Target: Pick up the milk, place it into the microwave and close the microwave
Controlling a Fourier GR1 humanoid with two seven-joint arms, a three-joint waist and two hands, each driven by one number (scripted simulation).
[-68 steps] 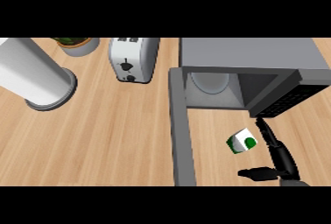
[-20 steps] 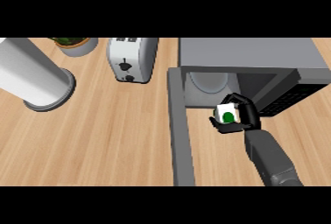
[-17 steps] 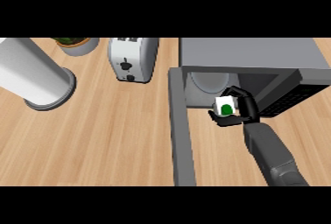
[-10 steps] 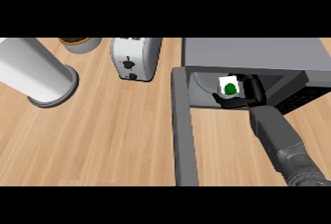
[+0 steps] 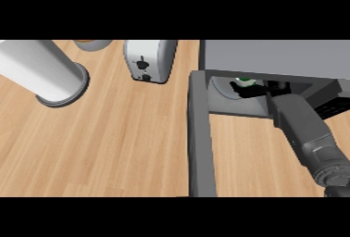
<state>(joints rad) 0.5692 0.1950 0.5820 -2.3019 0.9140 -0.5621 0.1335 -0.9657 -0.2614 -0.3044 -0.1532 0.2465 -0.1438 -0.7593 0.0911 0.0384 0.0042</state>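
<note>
Right now the right hand (image 5: 258, 89) is reached into the open mouth of the microwave (image 5: 273, 58), its black fingers curled round the milk (image 5: 244, 83), of which only a small white and green patch shows between the fingers and the top edge of the opening. The milk sits inside the cavity, just above the pale round turntable (image 5: 222, 88), though whether it rests on that plate or hangs over it cannot be told, since the microwave's roof and the hand hide its base. The grey right forearm (image 5: 308, 134) runs from the lower right corner up and leftward to the opening. The microwave door (image 5: 200, 139) is swung fully open, a long dark grey bar running down from the left corner of the oven toward the lower edge of the view, well apart from the forearm. The dark control panel (image 5: 331, 104) shows at the right of the cavity, partly behind the arm. On the wooden worktop (image 5: 103, 148) to the left stands a silver toaster (image 5: 148, 60), just beside the microwave's left side, and further left a tall white cylinder (image 5: 44, 71) on a grey round base (likely a paper towel roll, can't confirm). A small rounded object (image 5: 92, 44) peeks in at the top edge between cylinder and toaster, too cut off to identify. Left hand shows nowhere.
</note>
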